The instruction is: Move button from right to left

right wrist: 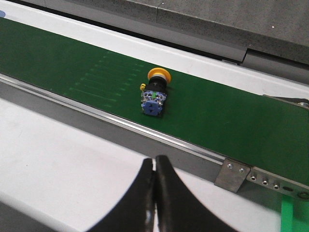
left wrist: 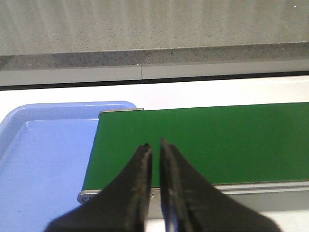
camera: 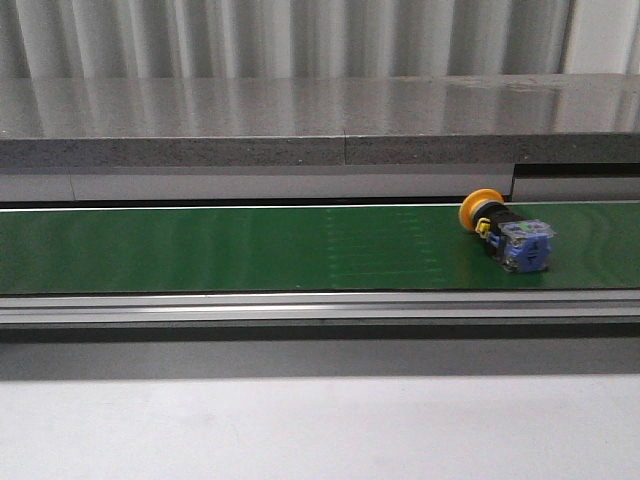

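Green belt (camera: 250, 248) fills the middle of my front view. The button (camera: 508, 233) lies on its side at about 3 o'clock, far over on the right part of the belt, with its yellow head toward the back wall. No arm shows here. I think the job has hardly begun, since the button is on the right and nothing holds it.

In my left wrist view, the left gripper (left wrist: 154, 149) hangs over the near edge of the belt's end. Its two black fingers are pinched almost together with only a thin slit between, and they hold nothing. A blue tray (left wrist: 48, 159) sits just beside the belt's end, at about 9 o'clock. The part I can see has nothing in it. I guess the button may end up there.

In my right wrist view, the right gripper (right wrist: 154, 164) is squeezed closed and holds nothing, over the white table. The button lies at 12 o'clock from it, well apart, on the belt. Grabbing, carrying and dropping are all left to do.
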`<action>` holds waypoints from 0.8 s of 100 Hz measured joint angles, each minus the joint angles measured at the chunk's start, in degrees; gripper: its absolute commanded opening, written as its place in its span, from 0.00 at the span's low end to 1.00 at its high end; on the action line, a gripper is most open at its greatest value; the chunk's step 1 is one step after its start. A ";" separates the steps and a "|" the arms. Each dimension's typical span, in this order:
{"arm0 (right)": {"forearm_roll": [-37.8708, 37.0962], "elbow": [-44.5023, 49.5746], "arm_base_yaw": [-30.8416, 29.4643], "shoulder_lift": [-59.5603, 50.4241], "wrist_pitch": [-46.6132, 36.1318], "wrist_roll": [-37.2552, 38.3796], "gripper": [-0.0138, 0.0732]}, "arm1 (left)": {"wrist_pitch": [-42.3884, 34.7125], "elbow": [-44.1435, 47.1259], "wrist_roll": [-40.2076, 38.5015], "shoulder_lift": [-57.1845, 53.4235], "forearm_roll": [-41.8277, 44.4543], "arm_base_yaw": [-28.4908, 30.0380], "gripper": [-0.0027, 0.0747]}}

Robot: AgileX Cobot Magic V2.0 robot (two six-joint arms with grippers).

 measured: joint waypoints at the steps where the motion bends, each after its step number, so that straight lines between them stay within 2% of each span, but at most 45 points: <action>1: 0.00 0.00 0.00 0.00 0.00 0.00 0.08 | -0.02 0.01 0.00 0.38 0.00 0.00 0.38; 9: 0.00 0.00 0.00 0.00 0.00 0.00 0.08 | -1.28 -0.34 0.00 1.81 0.00 0.00 0.55; 14: 0.00 0.00 0.00 0.00 0.00 0.00 0.08 | -3.09 -0.34 0.13 2.43 -0.11 0.00 0.59; 34: 0.00 0.00 0.00 0.00 0.00 0.00 0.08 | -5.73 -0.75 0.25 4.18 -0.23 0.00 0.58; 56: 0.00 0.00 0.00 0.00 0.00 0.00 0.08 | 0.70 -7.49 3.97 11.46 -0.03 0.00 0.68; 80: 0.00 0.00 0.00 0.00 0.00 0.00 0.08 | 8.58 -16.87 6.00 23.10 -5.32 0.00 0.67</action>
